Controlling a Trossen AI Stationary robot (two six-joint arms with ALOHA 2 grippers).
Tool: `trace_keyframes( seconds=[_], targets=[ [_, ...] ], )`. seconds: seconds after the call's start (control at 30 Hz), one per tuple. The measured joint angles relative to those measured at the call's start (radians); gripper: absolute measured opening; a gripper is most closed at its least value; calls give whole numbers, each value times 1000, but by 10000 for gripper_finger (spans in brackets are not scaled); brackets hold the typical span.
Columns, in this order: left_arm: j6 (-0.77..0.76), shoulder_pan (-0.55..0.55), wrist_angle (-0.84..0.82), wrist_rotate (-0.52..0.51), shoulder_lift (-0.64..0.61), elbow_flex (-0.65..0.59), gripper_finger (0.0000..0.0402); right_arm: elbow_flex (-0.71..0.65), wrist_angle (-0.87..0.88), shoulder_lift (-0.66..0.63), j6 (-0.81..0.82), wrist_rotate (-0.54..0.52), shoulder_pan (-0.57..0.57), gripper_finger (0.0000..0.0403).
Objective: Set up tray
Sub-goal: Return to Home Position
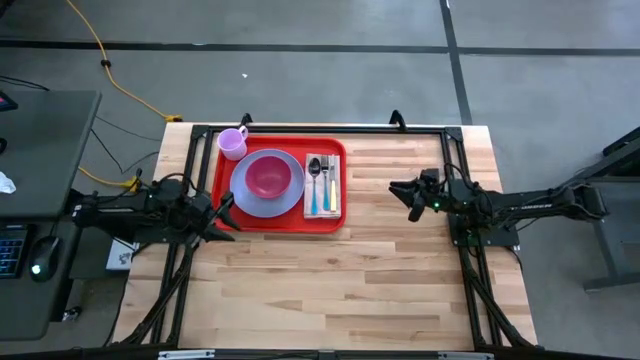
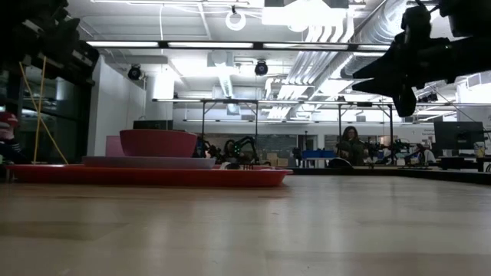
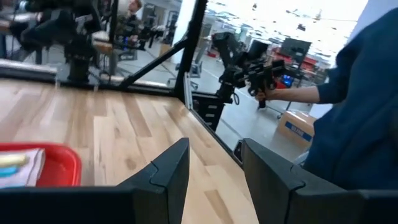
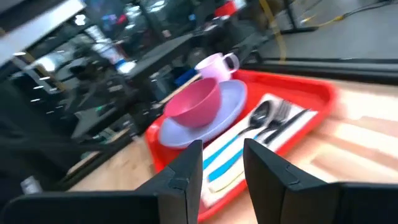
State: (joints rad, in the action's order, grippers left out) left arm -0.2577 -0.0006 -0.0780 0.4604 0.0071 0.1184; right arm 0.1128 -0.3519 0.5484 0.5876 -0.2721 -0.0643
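Wood of the surface (image 2: 291, 230) fills the low view's foreground. The tray (image 1: 280, 227) is set toward the left arm's side, loaded w/ lavender plate (image 1: 288, 205), pink bowl (image 1: 267, 174), cup (image 1: 233, 142) and napkin (image 1: 339, 200) w/ cutlery (image 1: 322, 180) (three pieces, side by side). Setup is judged done. Open and empty, the left claw (image 1: 224, 213) is held at the tray's nearest corner; the right claw (image 1: 405, 198), also open and empty, is held apart from the tray's other side. Step in hand: arms to home. Next, both are to be drawn back w/o the rim being clipped.
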Motion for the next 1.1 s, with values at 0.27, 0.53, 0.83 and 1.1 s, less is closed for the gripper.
trace_keyframes(
  seconds=[0.27,0.53,0.83,1.1],
  targets=[
    [23,0,27,40,0,0,179,-103,-253,-9,-10,73,0,94],
    [19,0,37,50,0,0,179,-103,-239,-58,-18,113,0,94],
    [43,0,66,81,0,0,179,-102,-131,-177,-15,129,0,94],
    [69,0,71,82,0,0,179,-102,37,-312,13,123,0,94]
  ],
)
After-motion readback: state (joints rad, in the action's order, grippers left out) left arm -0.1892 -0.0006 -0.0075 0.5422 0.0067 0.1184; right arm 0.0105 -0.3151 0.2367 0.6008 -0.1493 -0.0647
